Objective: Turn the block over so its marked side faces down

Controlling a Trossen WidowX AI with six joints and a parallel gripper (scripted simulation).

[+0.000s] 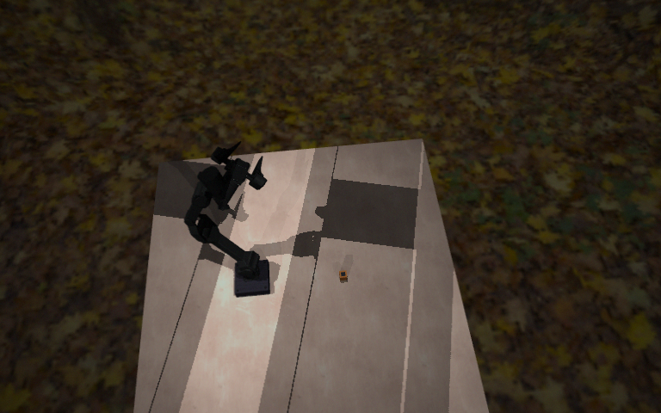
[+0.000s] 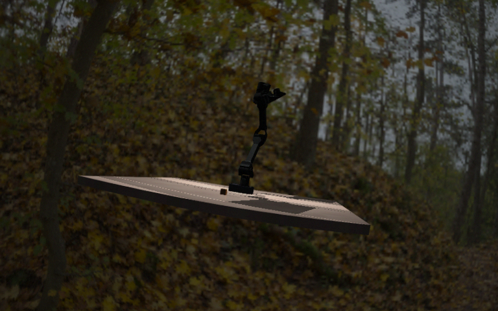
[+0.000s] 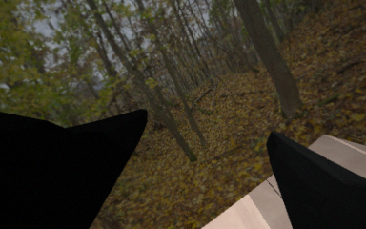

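The block [image 1: 342, 275] [image 2: 223, 192] is small and orange and rests on the table [image 1: 355, 341] [image 2: 165, 194]. In the top view its top face shows a dark square mark, so the marked side faces up. My gripper [image 1: 250, 150] [image 3: 207, 127] is open with nothing between its fingers. It is raised high above the table, far from the block, and points away from it. The block is not in the wrist view.
The arm's base [image 1: 251, 278] [image 2: 240, 188] stands on the table, to the left of the block in the top view. The table's far edge runs behind the gripper's upper end in the top view. Dark shadows fall across the table top.
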